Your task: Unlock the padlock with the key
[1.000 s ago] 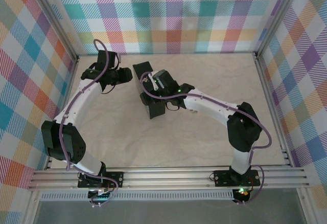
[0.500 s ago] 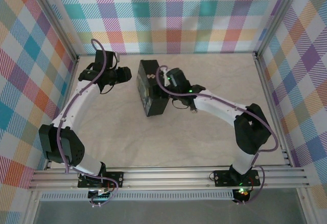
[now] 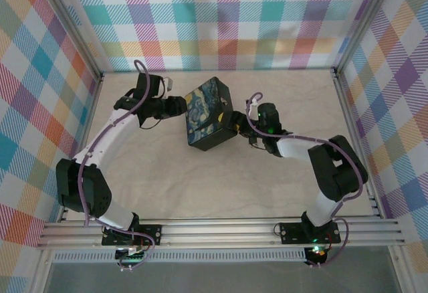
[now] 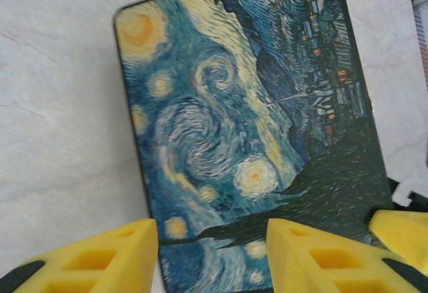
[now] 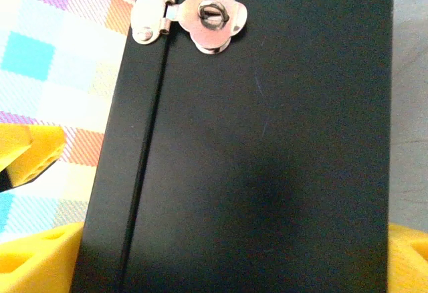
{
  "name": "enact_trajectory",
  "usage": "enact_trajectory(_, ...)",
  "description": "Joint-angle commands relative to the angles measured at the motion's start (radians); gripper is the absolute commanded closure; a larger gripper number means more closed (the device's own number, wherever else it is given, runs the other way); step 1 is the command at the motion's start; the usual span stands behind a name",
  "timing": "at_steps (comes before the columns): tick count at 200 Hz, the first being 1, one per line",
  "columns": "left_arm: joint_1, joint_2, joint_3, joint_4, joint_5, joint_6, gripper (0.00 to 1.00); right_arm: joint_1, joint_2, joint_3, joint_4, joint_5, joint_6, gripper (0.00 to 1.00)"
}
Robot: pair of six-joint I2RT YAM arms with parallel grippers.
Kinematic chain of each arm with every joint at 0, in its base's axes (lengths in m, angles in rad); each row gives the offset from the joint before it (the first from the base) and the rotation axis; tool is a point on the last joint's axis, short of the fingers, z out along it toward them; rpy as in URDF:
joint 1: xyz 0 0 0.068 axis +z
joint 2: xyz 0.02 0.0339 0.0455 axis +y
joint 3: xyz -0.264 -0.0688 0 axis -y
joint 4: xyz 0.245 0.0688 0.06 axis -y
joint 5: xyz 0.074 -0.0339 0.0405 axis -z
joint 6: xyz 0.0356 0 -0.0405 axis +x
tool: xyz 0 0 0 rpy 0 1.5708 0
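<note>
A black box with a starry-night lid (image 3: 208,114) is held tilted at mid-table, its lid facing up and to the left. The right gripper (image 3: 235,123) grips it from the right. In the right wrist view its fingers (image 5: 33,266) clamp across the black front side (image 5: 267,139), under a silver clasp (image 5: 210,20). My left gripper (image 3: 177,106) hovers at the box's left edge. In the left wrist view that gripper (image 4: 212,253) stands open over the lid (image 4: 247,126), with nothing between its fingers (image 4: 100,259). The padlock and the key are out of view.
Plaid walls (image 3: 227,19) and aluminium posts (image 3: 348,99) close in the table (image 3: 200,179) on three sides. A rail (image 3: 221,229) with the arm bases runs along the near edge. A yellow fingertip of the other gripper (image 4: 401,229) shows beside the lid's right edge.
The box has turned from standing on edge to tilted, its lid facing up and to the left, and shifted right. The right arm has drawn back to the right with it. The left gripper has moved right, up to the box.
</note>
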Motion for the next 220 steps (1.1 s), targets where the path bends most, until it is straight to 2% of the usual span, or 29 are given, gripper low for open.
enact_trajectory(1,0.001,0.008,0.006,0.031,0.013,-0.023,0.54,0.011,0.060,-0.043,0.150,-0.051,0.064,0.11)
enact_trajectory(57,-0.003,0.087,0.028,0.032,0.017,-0.022,0.55,0.010,0.172,-0.069,0.329,-0.042,0.173,0.10)
enact_trajectory(110,-0.029,0.222,0.074,0.025,-0.149,0.001,0.55,0.008,0.260,-0.064,0.479,-0.027,0.254,0.09)
enact_trajectory(140,-0.029,0.269,0.102,0.022,-0.179,0.008,0.55,0.007,0.297,-0.046,0.489,-0.027,0.272,0.08)
enact_trajectory(149,-0.029,0.269,0.100,0.026,-0.182,0.009,0.55,0.007,0.297,-0.043,0.461,-0.019,0.269,0.05)
enact_trajectory(153,-0.029,0.268,0.100,0.027,-0.183,0.009,0.55,0.007,0.294,-0.042,0.441,-0.012,0.263,0.00)
enact_trajectory(186,-0.029,0.249,0.106,0.012,-0.191,0.020,0.55,0.006,0.220,-0.039,0.204,0.067,0.200,0.00)
enact_trajectory(220,-0.035,0.224,0.115,-0.013,-0.208,0.043,0.55,0.009,0.104,0.039,-0.258,0.185,0.092,0.00)
